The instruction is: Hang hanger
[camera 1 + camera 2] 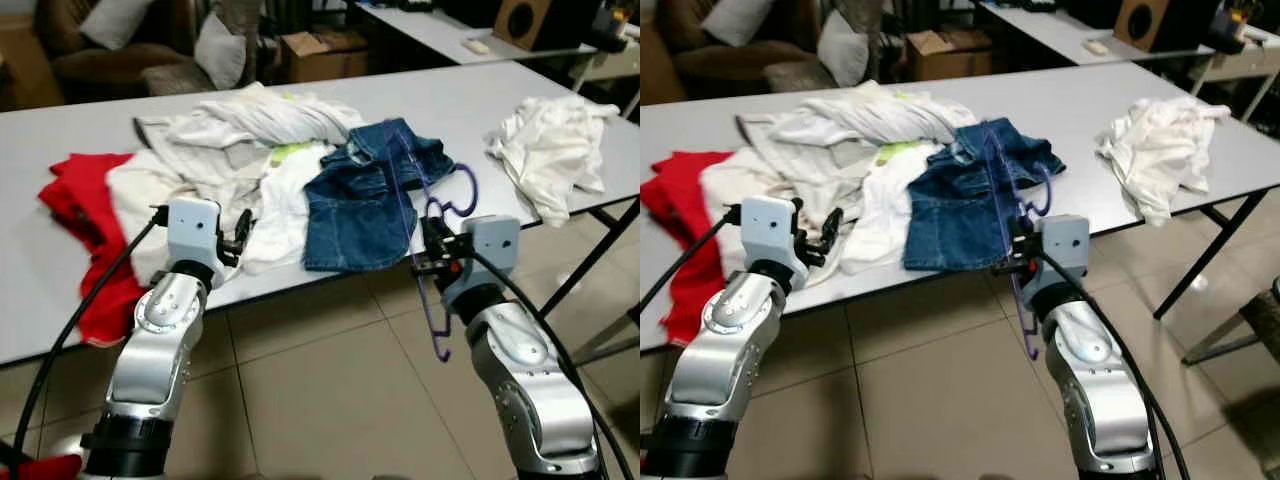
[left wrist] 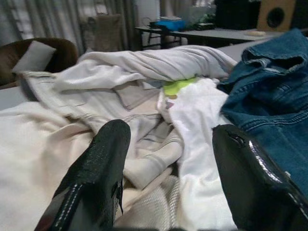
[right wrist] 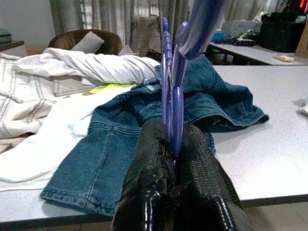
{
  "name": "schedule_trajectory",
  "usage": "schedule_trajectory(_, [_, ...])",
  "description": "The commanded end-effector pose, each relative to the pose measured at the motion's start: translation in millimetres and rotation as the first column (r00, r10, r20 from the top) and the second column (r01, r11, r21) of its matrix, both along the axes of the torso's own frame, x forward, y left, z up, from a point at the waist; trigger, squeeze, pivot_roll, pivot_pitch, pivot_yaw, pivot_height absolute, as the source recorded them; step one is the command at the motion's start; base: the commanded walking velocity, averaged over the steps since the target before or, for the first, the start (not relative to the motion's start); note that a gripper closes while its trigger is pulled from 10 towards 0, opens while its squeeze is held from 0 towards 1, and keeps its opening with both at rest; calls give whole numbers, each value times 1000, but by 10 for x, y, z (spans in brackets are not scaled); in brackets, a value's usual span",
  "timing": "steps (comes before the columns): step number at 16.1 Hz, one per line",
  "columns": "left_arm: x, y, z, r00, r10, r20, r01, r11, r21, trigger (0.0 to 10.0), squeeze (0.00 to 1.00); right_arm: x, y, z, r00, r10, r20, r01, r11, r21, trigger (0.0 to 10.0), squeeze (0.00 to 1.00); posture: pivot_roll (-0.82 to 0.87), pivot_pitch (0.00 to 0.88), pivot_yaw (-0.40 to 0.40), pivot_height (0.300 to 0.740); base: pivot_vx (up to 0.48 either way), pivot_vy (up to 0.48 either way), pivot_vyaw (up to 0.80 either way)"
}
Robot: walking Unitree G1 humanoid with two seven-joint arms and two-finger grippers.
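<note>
While the right gripper (image 1: 432,252) clamps its black fingers on a thin purple plastic hanger (image 1: 436,215), that hanger stands upright at the near edge of the long white table (image 1: 420,110), just beside a crumpled blue denim garment (image 1: 365,195). Left of the denim, the left gripper (image 1: 240,235) hovers with fingers apart over the heaped cream and white clothes (image 1: 215,160).

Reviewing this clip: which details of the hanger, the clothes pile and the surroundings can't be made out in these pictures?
- Purple plastic hanger, held in the right gripper: its top is cut off by the right wrist view's edge.
- Blue denim garment: crumpled, so its type is unclear.
- Cream garments before the open left gripper: overlapping; their number is unclear.
- Any rail for hanging: none is identifiable in the dark background of the eye views.
</note>
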State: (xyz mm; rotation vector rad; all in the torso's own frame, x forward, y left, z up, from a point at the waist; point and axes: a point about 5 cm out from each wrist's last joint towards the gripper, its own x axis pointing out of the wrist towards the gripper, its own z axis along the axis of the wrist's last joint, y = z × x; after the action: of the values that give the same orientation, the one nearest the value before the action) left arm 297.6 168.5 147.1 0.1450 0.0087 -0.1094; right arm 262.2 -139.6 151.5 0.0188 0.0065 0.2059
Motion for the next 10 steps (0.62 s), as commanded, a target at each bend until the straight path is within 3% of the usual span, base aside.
schedule_trajectory(1, [8,-54,12,1000,-11,9,11,1000,4,10000,0,14,-76,28,1000,-24,9,24,1000,-17,10000,0,-182,0,-28,740,0,-480,0])
schedule_trajectory(6, [17,-104,5,1000,-26,13,25,1000,12,10000,0,-31,-95,-29,1000,-13,-11,13,1000,-19,10000,0,-188,0,-23,740,0,-480,0])
schedule_trajectory(10, [1,-36,-86,1000,-13,-22,14,1000,17,10000,0,-172,-226,-307,997,-42,-67,43,999,13,10000,0,-195,0,-9,740,0,0,0])
